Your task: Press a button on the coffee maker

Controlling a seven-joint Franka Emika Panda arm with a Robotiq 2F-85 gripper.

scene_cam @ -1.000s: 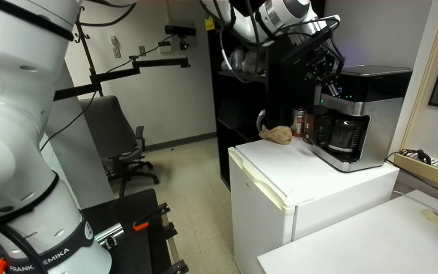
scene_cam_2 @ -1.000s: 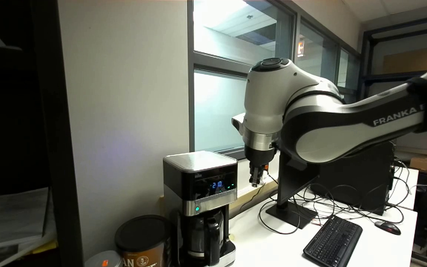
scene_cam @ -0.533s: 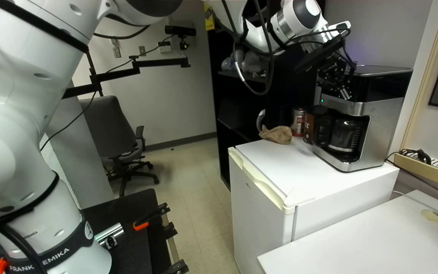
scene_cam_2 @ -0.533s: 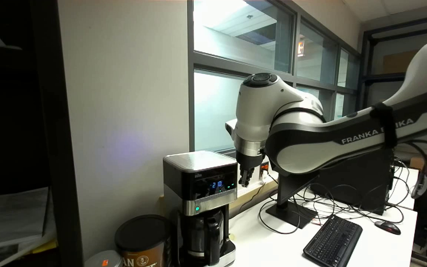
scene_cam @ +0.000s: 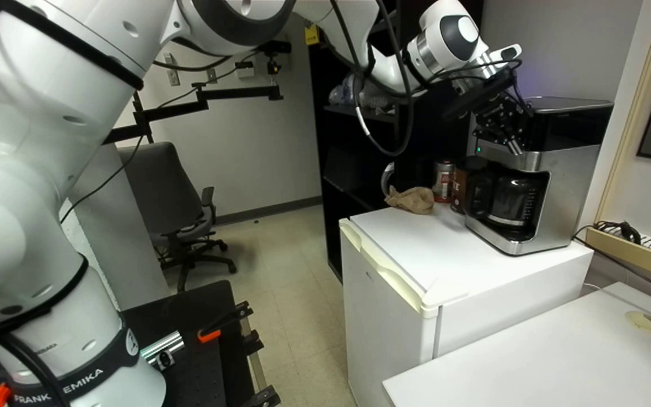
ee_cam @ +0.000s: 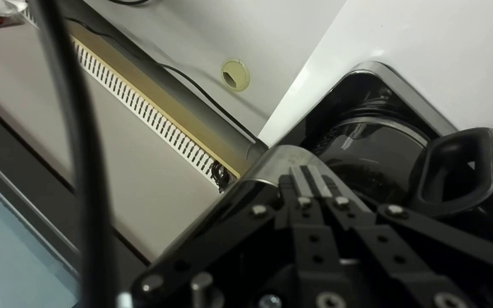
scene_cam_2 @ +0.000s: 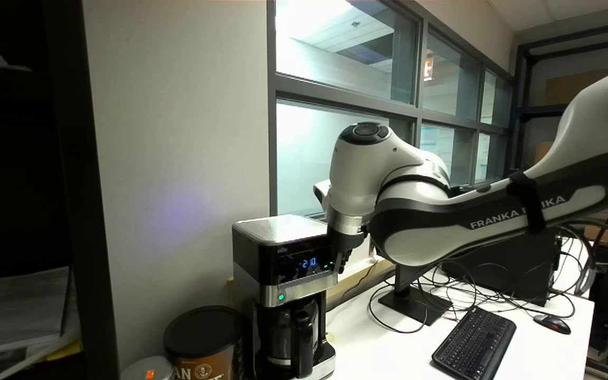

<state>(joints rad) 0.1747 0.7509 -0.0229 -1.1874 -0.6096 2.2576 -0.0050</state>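
The coffee maker (scene_cam: 571, 186) is a boxy black and silver machine on the white cabinet. In an exterior view its front panel (scene_cam_2: 288, 269) shows a lit blue clock, small green lights and a round green-lit button (scene_cam_2: 281, 297). Its dark carafe (ee_cam: 370, 149) sits below. My gripper (ee_cam: 309, 175) has its two fingertips together with nothing seen between them. The gripper (scene_cam_2: 340, 264) is at the right end of the panel, beside the small green lights. It also shows in an exterior view (scene_cam: 514, 146) before the panel. Whether the tips touch the panel I cannot tell.
A brown canister (scene_cam_2: 203, 338) and a can (scene_cam: 443, 181) stand beside the machine. A crumpled brown cloth or bag (scene_cam: 411, 199) lies on the white cabinet (scene_cam: 416, 243). A monitor (scene_cam_2: 415, 279) and keyboard (scene_cam_2: 474, 343) stand on the white desk. A shelf (scene_cam: 359, 169) rises behind.
My gripper has moved towards the coffee maker and lower, from beside it to the right end of its front panel. The coffee maker has not moved.
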